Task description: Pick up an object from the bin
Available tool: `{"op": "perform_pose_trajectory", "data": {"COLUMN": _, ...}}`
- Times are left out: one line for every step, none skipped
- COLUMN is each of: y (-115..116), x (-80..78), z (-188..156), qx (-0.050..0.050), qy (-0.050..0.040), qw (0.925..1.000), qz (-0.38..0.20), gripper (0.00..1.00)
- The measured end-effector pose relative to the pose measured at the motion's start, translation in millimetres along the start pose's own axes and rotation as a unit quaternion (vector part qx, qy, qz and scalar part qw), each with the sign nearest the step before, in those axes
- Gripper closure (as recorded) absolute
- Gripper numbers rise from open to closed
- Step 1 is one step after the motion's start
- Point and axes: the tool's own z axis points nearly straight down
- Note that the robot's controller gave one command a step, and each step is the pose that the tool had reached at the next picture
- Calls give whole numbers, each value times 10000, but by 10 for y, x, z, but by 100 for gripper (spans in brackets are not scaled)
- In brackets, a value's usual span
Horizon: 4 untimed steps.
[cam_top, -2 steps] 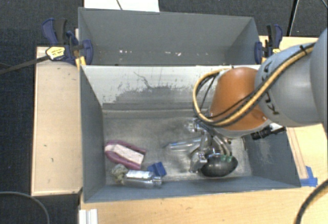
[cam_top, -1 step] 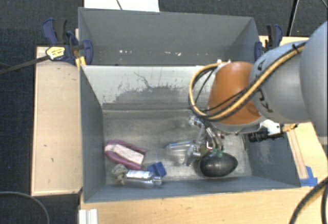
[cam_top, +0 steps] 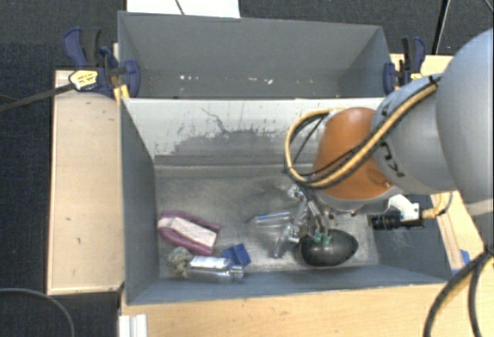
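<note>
**Gripper hanging low at five o'clock in the bin, against a dark rounded lump**

The gripper (cam_top: 302,235) is hanging low over the floor of the bin (cam_top: 139,197), at about five o'clock from the floor's middle, with the arm reaching in from three o'clock. It is sitting between two things: a dark lump (cam_top: 333,249) touching it at its four o'clock side and a clear plastic piece (cam_top: 268,220) just beside it at eight o'clock. I am judging the dark lump to be the likelier target, since the gripper is pressing closest to it. Whether the gripper is open or closed I cannot tell, because its metal parts are blending into the clear plastic.

The lump is looking egg-shaped, smooth and nearly black, with a soft shine on top and a small green speck at the end nearest the gripper. It is lying on its side near the front wall, which is probably leaving little room to approach from six o'clock.

Well apart, around eight o'clock, a pink packet (cam_top: 187,232), a blue piece (cam_top: 238,254) and a clear bottle (cam_top: 212,269) are lying together.
</note>
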Motion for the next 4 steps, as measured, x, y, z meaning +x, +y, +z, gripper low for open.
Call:
{"op": "perform_pose_trajectory", "data": {"y": 3, "x": -5, "z": -7, "qx": -2, "qy": -8, "qw": 10000, "qz": -7, "gripper": 0}}
{"op": "perform_pose_trajectory", "data": {"y": 13, "x": -4, "z": -19, "qx": -5, "qy": 2, "qw": 10000, "qz": -13, "gripper": 100}}
{"op": "perform_pose_trajectory", "data": {"y": 14, "x": -9, "z": -223, "qx": -5, "qy": -20, "qw": 10000, "qz": -27, "gripper": 100}}
{"op": "perform_pose_trajectory", "data": {"y": 17, "x": -16, "z": -413, "qx": -6, "qy": -22, "qw": 10000, "qz": -43, "gripper": 100}}
